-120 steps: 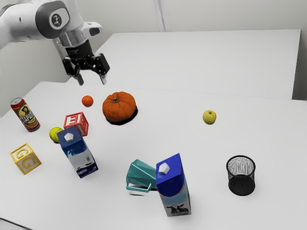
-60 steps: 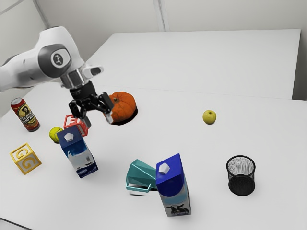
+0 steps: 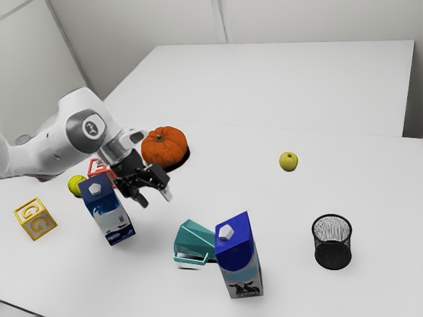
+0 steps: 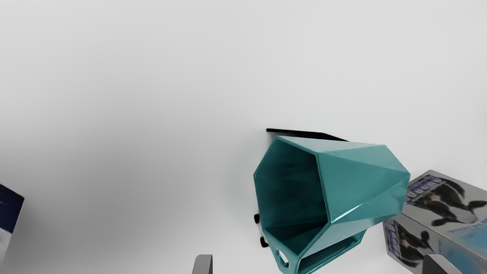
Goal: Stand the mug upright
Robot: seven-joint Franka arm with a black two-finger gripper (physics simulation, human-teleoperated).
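A white table [image 3: 291, 205] spans the exterior view, and the white arm [image 3: 82, 132] reaches in from its left edge. At lower centre, the cow-print carton [image 3: 239, 264] stands close by the mug's base end, crowding that side. A dark-blue-topped carton [image 3: 109, 214] stands left of centre, just below the pincer [image 3: 156, 198] in the frame, and an orange pumpkin [image 3: 164, 146] sits above. The teal mug [image 3: 196, 239] lies on its side at lower centre, mouth toward the exterior view's left. A black mesh cup [image 3: 332, 247] is at lower right, a yellow block [image 3: 36, 219] at far left, a red block [image 3: 101, 170] partly behind the arm, a tennis ball [image 3: 76, 186] beside it, and a yellow apple [image 3: 288, 161] right of centre. The pincer is wide open above the table, gripping nothing, apart from the mug.
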